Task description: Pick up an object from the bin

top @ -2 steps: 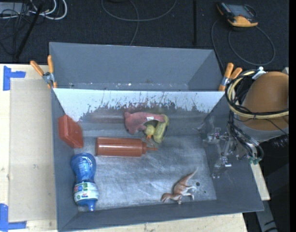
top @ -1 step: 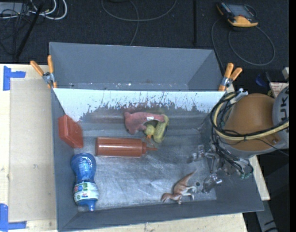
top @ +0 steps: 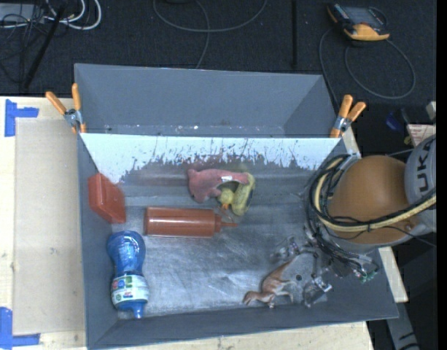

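My gripper (top: pixel 316 267) is low in the bin's front right corner, its dark metal parts just above the floor. Right at its left side lies a small brown toy dinosaur (top: pixel 270 288), on the floor by the front wall. The view does not let me see whether the toy is between the gripper's parts or only beside them. A brown-red cylindrical bottle (top: pixel 181 222) lies on its side in the middle of the bin, well to the left of the gripper.
A pink and yellow soft toy (top: pixel 222 185) rests near the back wall. At the left wall stands a red-brown block (top: pixel 106 197), and a blue bottle (top: pixel 127 272) lies in the front left corner. The arm's orange cover and cables hang over the right rim.
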